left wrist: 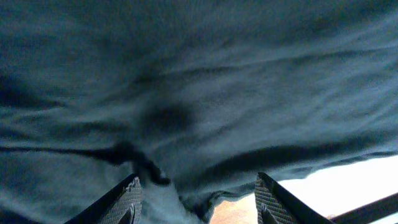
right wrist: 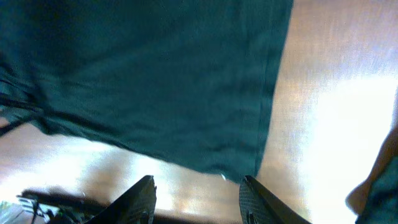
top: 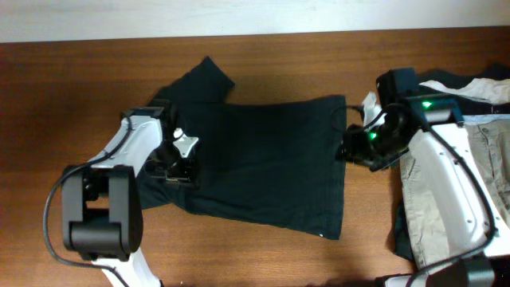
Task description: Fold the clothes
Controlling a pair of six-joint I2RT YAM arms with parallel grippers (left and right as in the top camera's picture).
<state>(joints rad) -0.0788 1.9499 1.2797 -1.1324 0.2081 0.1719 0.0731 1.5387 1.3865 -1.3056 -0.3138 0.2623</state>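
Observation:
The dark navy T-shirt [top: 263, 159] lies spread flat on the wooden table, one sleeve pointing up at the far left. My left gripper [top: 179, 171] sits low over the shirt's left edge; in the left wrist view its jaws [left wrist: 198, 202] are open with the shirt's cloth [left wrist: 186, 93] bunched between them. My right gripper [top: 347, 150] hovers at the shirt's right hem. In the right wrist view its jaws [right wrist: 198, 199] are open and empty, just off the corner of the shirt [right wrist: 143, 74].
Beige khaki trousers [top: 486, 171] and black-and-white garments [top: 470, 86] are piled at the right edge of the wooden table [top: 72, 96]. The table's far edge runs along the top.

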